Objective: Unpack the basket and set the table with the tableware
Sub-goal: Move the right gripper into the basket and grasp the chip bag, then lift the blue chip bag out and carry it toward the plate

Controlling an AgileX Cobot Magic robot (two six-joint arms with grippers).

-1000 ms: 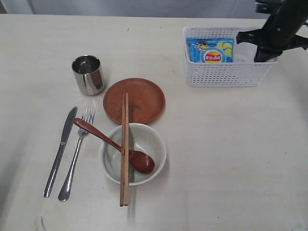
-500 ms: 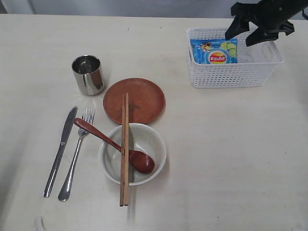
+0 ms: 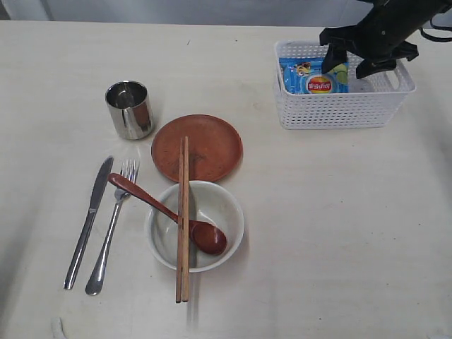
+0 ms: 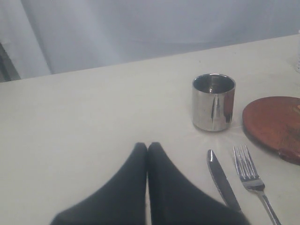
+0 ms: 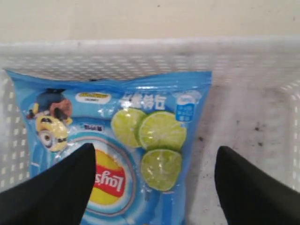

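Your right gripper (image 3: pixel 348 63) hovers with jaws spread wide directly above the white lattice plastic basket (image 3: pixel 332 109), a blue lime-printed crisp packet (image 3: pixel 311 81) partly between them below, as you reach for that snack.

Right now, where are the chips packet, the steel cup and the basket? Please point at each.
chips packet (image 5: pixel 126 140), right wrist view, middle of its printed front.
steel cup (image 3: pixel 130 116), exterior view, its outer side wall.
basket (image 3: pixel 332 109), exterior view, its front lattice wall.
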